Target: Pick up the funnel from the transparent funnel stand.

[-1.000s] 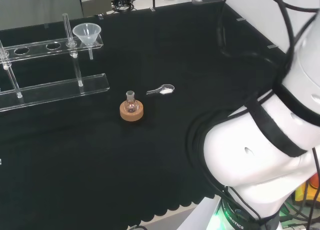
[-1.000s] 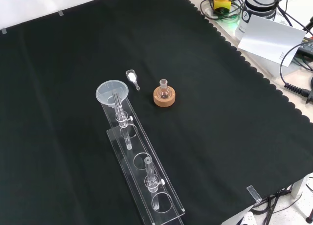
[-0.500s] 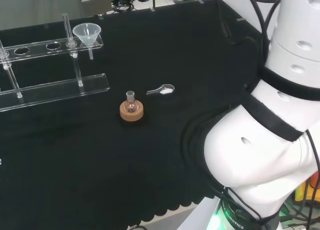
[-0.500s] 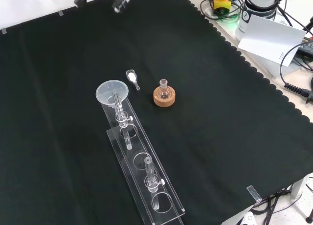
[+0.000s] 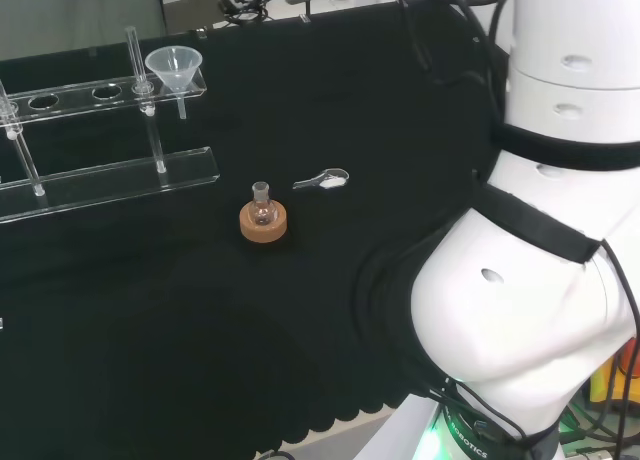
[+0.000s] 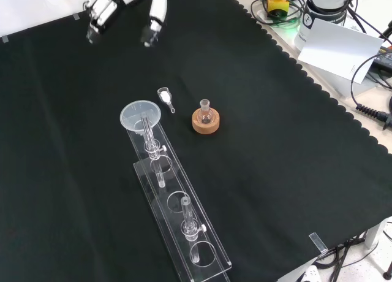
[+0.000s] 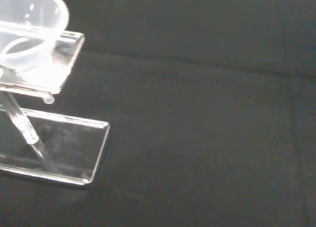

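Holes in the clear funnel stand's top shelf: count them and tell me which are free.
4. In the front view, the end hole nearest the hand holds the funnel; the other three along the funnel stand are free. Upright rods partly cover them.

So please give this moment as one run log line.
phase: approach | hand: open, holds nothing | funnel: seated in funnel stand | contact: none

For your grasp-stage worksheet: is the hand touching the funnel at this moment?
Apart. The front view shows the hand near the cloth's far edge, fingers relaxed, with bare black cloth between it and the funnel, which sits in the stand.
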Available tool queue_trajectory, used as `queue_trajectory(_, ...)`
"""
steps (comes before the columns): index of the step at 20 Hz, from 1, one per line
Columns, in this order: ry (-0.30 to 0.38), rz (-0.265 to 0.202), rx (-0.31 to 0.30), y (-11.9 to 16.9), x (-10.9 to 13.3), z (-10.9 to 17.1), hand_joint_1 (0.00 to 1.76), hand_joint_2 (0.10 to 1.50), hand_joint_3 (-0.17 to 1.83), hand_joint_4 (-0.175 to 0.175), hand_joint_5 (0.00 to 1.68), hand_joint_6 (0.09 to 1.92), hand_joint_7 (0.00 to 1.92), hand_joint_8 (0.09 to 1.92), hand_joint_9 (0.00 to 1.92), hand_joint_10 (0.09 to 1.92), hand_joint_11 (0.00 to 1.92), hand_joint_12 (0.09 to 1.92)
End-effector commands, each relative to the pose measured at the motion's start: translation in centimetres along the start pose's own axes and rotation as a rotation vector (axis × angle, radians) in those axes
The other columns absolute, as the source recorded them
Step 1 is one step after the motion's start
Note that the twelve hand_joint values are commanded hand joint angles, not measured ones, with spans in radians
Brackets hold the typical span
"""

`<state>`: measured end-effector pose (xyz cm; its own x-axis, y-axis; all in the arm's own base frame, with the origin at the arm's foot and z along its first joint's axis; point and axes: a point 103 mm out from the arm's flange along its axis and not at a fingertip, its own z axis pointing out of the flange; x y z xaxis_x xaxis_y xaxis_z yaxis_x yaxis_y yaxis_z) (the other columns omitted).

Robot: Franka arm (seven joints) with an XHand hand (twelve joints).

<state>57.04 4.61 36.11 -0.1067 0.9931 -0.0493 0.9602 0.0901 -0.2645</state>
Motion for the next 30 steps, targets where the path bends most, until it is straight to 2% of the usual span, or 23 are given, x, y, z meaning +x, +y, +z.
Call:
queue_trajectory(1,-0.063,-0.039,0.102,2.7,7.2,1.0,0.54,0.88,0.23,-0.018,0.28,0.09,0.18,0.63,0.37,0.65,0.2,1.38)
queue_trajectory(4,-0.078,-0.046,0.12,3.5,8.3,1.4,0.56,0.87,0.23,-0.019,0.27,0.09,0.16,0.62,0.35,0.64,0.21,1.38)
queue_trajectory(8,-0.061,-0.061,0.129,3.9,8.7,2.1,0.55,0.85,0.23,-0.025,0.24,0.09,0.15,0.64,0.34,0.66,0.21,1.39)
queue_trajectory(21,-0.032,-0.081,0.131,2.5,6.5,4.3,0.47,0.79,0.26,-0.028,0.2,0.09,0.08,0.69,0.28,0.74,0.23,1.42)
queue_trajectory(30,-0.032,-0.094,0.097,2.7,5.2,5.3,0.45,0.78,0.25,-0.026,0.16,0.09,0.02,0.69,0.21,0.76,0.19,1.43)
